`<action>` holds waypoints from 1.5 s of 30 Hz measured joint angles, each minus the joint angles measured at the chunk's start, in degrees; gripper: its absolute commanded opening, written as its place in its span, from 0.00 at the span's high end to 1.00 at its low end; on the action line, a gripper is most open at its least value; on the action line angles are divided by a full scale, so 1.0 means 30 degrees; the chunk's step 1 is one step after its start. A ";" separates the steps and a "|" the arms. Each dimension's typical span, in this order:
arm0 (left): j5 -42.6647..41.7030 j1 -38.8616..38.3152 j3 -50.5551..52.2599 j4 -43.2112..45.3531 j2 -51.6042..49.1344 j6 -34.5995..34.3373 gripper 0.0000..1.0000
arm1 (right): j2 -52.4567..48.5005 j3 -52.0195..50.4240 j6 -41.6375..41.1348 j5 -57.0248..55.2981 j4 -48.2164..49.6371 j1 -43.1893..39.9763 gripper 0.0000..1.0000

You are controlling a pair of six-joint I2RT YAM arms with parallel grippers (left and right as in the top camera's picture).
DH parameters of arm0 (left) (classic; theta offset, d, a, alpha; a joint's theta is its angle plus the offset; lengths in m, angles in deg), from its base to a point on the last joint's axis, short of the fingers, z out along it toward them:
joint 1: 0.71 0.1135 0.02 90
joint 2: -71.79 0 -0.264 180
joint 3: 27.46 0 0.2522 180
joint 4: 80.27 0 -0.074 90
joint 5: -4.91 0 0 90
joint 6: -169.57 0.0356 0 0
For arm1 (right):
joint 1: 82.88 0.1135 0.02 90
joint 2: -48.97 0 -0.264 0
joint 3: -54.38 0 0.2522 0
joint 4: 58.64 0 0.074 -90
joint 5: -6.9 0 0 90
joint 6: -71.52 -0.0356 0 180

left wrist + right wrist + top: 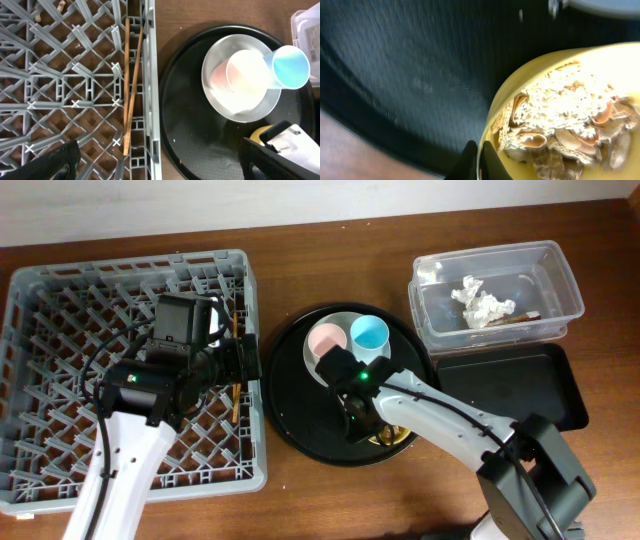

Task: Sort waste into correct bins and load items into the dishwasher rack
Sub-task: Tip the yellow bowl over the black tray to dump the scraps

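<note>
My right gripper (355,423) (480,161) is shut on the rim of the yellow bowl (397,438) (520,85), one finger inside and one outside. The bowl holds beige food scraps (560,115) and sits on the big round black tray (300,415). The pink cup (325,338) (235,75) and blue cup (370,333) (290,67) stand on the pale grey plate (345,317) (220,102). My left gripper (240,360) (160,165) is open and empty over the right edge of the dishwasher rack (60,290). The chopsticks (235,398) (130,90) lie in the rack.
The clear tub (545,265) at the back right holds white tissue (482,305) and a gold-brown wrapper (512,319). The flat black tray (520,385) lies in front of the tub. The round tray's rim nearly touches the rack's right wall.
</note>
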 measured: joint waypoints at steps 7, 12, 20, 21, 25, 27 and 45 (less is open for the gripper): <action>0.0007 0.0000 0.0000 0.0000 0.0000 0.0000 0.01 | 0.1406 0.5311 -0.0364 0.0306 -0.4911 -0.0918 0.96; 0.0007 0.0000 0.0000 0.0015 0.0000 0.0000 0.01 | 0.2900 0.5901 0.0007 0.1829 -0.5683 -0.6943 0.96; 0.0007 0.0000 0.0000 0.0022 0.0000 0.0000 0.01 | 0.2929 0.5814 0.5552 1.1285 -0.5705 -1.9832 0.96; 0.0007 0.0000 0.0000 0.0015 0.0000 0.0000 0.01 | 0.2936 0.5697 0.6018 1.2407 -0.5231 -2.1318 0.96; 0.0000 0.0000 0.0000 0.0029 0.0000 0.0000 0.01 | 0.3104 0.2754 0.6630 1.6823 -0.2470 -2.5653 0.96; 0.0000 0.0000 0.0000 0.0007 0.0000 0.0000 0.01 | 0.3140 0.1413 0.6681 1.8119 -0.0707 -2.6920 0.96; 0.0007 0.0000 0.0000 0.0022 0.0000 0.0000 0.01 | 0.0597 -0.4641 0.3249 2.8232 0.5799 -3.0490 0.96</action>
